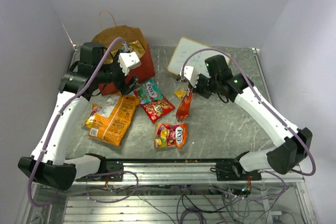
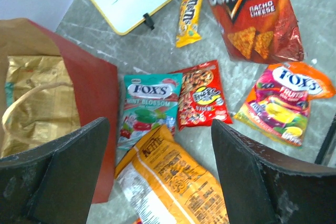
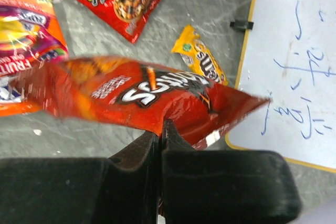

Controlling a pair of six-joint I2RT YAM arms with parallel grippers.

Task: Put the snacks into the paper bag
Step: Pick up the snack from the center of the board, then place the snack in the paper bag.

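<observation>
A: Where does the right pincer [image 3: 160,129] stand?

B: Its two fingers are pressed together on the edge of the Doritos bag [image 3: 142,95]. The bag hangs from them over the middle of the bench [image 1: 226,124], just near of the whiteboard [image 1: 184,53]. I cannot tell if its lower end touches the surface.

A: And the left pincer [image 2: 160,129]?

B: It is spread wide with nothing between its fingers. It hangs beside the near right side of the paper bag [image 1: 144,61].

A: Where is that bag?

B: It stands upright at the far left with its mouth open. A gold packet [image 2: 37,93] lies inside under a loop handle.

A: And the other snacks?

B: The orange chip bag [image 1: 113,119] lies flat at the near left. The Fox's Mint Blossom pack [image 2: 149,103] is just right of the paper bag, with the red candy pack [image 2: 202,95] touching its right edge. The Fox's Fruits pack [image 2: 283,103] lies nearer, in the middle. The M&M's pack [image 3: 202,59] lies by the whiteboard's near corner, right beside the Doritos bag.
</observation>
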